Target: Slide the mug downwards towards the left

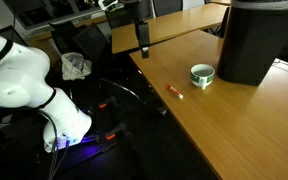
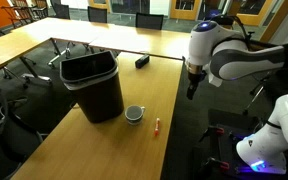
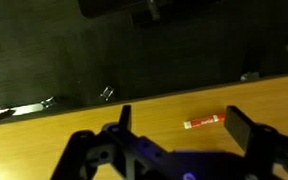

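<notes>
**Tool open and empty, mug standing by the black box**

In the wrist view the tool point(image 3: 182, 116) fills the bottom of the frame. Its dark fingers point(image 3: 242, 126) are spread wide and nothing is held between them. Just past them lies the wooden tabletop point(image 3: 44, 140). A thin red-and-white stick point(image 3: 204, 121) lies flat on it right of centre, close to the tabletop's edge. Beyond that edge the upper half of the frame is dark floor.

In an exterior view the stick point(image 2: 156, 126) lies nearest the camera at lower centre. The mug point(image 2: 134, 114) stands upright just up and left of it, near it but not touching. The mug is a small, squat, pale cup with a darker inside, and it sits just beside the lower right corner of the big black box point(image 2: 92, 85). The tool point(image 2: 191, 88) hangs fingers-down right of centre by the tabletop's right edge, well apart from the mug, on the white arm point(image 2: 224, 55). Farther back, a small black object point(image 2: 142, 62) lies on the tabletop.

In an exterior view from another place, the stick point(image 1: 176, 92) lies at centre. The mug point(image 1: 202, 75) is up and right of it, just left of the black box point(image 1: 259, 40). The tool point(image 1: 142, 40) hangs at top centre, well apart from the mug.
</notes>
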Controlling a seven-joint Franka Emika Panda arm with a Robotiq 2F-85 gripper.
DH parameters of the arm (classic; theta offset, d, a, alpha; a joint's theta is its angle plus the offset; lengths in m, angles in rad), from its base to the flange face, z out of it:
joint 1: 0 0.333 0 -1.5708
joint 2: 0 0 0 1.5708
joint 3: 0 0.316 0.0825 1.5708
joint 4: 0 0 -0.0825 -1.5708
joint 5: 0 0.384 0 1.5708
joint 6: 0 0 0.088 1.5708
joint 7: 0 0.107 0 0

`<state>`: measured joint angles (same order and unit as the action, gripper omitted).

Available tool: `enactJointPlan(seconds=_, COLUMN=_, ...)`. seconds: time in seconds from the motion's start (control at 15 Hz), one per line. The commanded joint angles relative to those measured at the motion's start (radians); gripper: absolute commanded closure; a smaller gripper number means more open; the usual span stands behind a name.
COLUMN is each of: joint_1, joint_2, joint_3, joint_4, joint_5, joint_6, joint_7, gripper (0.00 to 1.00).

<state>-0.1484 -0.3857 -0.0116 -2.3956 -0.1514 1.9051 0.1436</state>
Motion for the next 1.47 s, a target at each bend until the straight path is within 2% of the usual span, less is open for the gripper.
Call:
enactJointPlan(seconds=0.0, joint_1=0.015, joint_2=0.0, joint_3=-0.014, joint_4=0.002, joint_5=-0.005, joint_6=-0.003, joint_7=0.004, gripper=0.0)
enactJointPlan(seconds=0.27, joint_1=0.02, joint_2=0.01, joint_3=-0.017, joint_4=0.006, joint_5=0.0, joint_6=0.009, joint_7=-0.008, gripper=0.0)
enactJointPlan(seconds=0.47, joint_1=0.061, joint_2=0.084, joint_3=-0.038, joint_4=0.023, joint_5=0.025, joint_6=0.134, joint_7=-0.156, gripper=0.0)
enactJointPlan(seconds=0.67, joint_1=0.096, joint_2=0.245, joint_3=-0.046, joint_4=0.07, joint_5=0.044, joint_6=0.297, joint_7=-0.305, gripper=0.0)
enactJointPlan(seconds=0.87, joint_1=0.119, joint_2=0.436, joint_3=-0.028, joint_4=0.16, joint_5=0.058, joint_6=0.396, joint_7=-0.45, gripper=0.0)
enactJointPlan(seconds=1.07, joint_1=0.119, joint_2=0.623, joint_3=0.0, joint_4=0.29, joint_5=0.034, joint_6=0.417, joint_7=-0.576, gripper=0.0)
enactJointPlan(seconds=1.4, joint_1=0.106, joint_2=0.893, joint_3=0.026, joint_4=0.542, joint_5=-0.022, joint_6=0.41, joint_7=-0.65, gripper=0.0)
